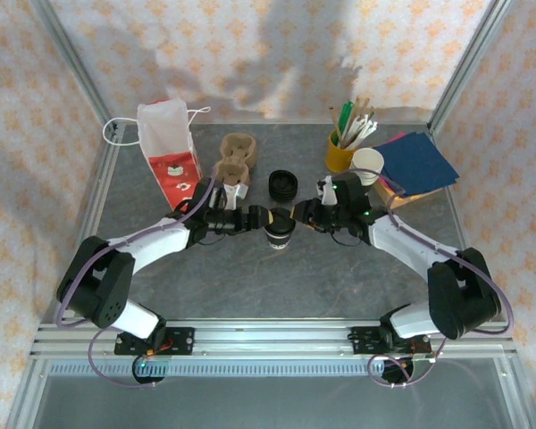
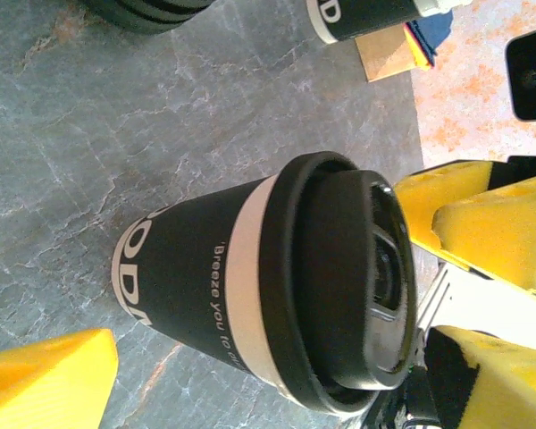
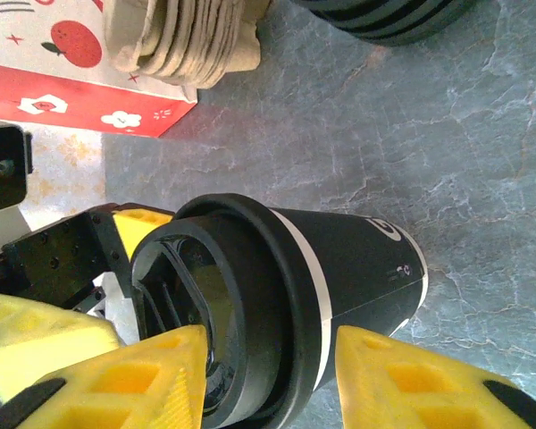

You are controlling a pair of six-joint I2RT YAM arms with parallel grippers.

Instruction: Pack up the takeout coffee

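Item: coffee cup (image 1: 278,234), dark paper, standing upright at the centre of the table (image 1: 277,290) in the top view, with its black lid (image 2: 339,286) sitting on the rim. The left claw (image 1: 257,219) is reaching in from the left of the cup. In its wrist view its yellow fingers (image 2: 49,375) are standing wide apart at lower left and lower right, the cup between them, gripping nothing. The right claw (image 1: 301,214) is reaching in from the right. Its fingers are likewise spread at the bottom of its wrist view, flanking the lidded top and holding nothing. Whether a pad is touching the lid I cannot tell. Also on the table: a cardboard carrier (image 1: 234,164) and a red-and-white bag (image 1: 168,156) at upper left, and spare lids (image 1: 284,185) just above the cup. Step in hand, as judged: capping is finishing and packing is starting. The next move is calling for one claw to close on the cup's body below the lid. It must keep the cup upright while carrying it toward the carrier, the other claw drawing clear.
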